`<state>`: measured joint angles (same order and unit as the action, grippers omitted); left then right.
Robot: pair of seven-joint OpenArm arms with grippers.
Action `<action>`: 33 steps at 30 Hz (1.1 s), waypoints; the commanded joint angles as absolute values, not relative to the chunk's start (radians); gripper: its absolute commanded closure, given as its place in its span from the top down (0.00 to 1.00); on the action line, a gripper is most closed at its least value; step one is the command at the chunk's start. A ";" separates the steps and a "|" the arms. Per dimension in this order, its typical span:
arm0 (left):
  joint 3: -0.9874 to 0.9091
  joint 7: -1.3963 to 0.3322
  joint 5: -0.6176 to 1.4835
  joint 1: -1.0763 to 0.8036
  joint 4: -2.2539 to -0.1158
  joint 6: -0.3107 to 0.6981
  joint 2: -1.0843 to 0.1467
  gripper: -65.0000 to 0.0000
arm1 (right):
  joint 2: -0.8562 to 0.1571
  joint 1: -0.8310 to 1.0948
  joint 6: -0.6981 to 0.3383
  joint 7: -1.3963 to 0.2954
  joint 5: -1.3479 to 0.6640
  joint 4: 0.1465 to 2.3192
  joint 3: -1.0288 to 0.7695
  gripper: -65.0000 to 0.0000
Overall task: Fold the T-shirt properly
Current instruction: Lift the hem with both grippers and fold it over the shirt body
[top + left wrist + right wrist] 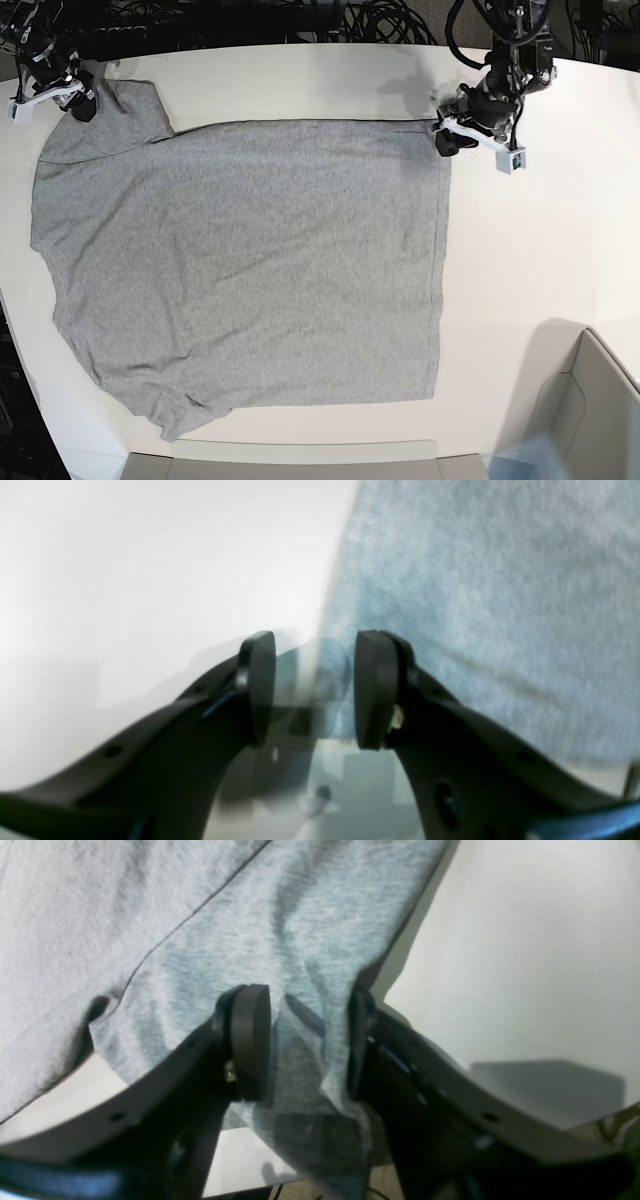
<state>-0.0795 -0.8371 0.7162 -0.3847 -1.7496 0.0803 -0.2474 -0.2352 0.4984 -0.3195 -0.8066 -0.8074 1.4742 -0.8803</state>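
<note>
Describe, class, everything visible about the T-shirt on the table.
The T-shirt is heather-grey, soft knit, plain side up, spread nearly flat on the white table, sleeves toward the base view's left. The right gripper straddles bunched sleeve fabric between its fingers; the left gripper stands open at a hem corner.

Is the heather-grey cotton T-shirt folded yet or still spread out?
Spread out. The T-shirt lies flat in one layer on the white table, both sleeves showing, with no fold in the body.
</note>
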 commanded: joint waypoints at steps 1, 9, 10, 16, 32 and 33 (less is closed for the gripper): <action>-0.058 -0.854 0.725 -0.386 -1.739 0.102 -0.251 0.41 | -0.242 0.507 -0.314 -0.862 -0.765 1.481 -0.877 0.36; 0.002 -0.802 0.719 -0.377 -1.604 0.111 -0.225 0.39 | -0.240 0.515 -0.314 -0.863 -0.765 1.531 -0.840 0.34; 0.002 -0.799 0.719 -0.377 -1.604 0.111 -0.225 0.36 | -0.240 0.515 -0.314 -0.863 -0.765 1.534 -0.832 0.31; -0.091 -0.799 0.717 -0.384 -1.603 0.108 -0.217 0.00 | -0.234 0.515 -0.314 -0.858 -0.765 1.535 -0.829 0.00; -0.357 -0.800 0.723 -0.576 -1.709 0.114 -0.252 0.00 | -0.133 0.730 -0.314 -0.863 -0.822 1.897 -0.835 0.00; -0.375 -0.800 0.723 -0.599 -1.736 0.114 -0.252 0.00 | -0.131 0.753 -0.314 -0.860 -0.843 1.914 -0.835 0.00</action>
<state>-0.3656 -0.7872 0.7433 -0.5827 -1.7267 0.1265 -0.2436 -0.1150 0.7467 -0.3134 -0.8780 -0.8341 1.8977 -0.8253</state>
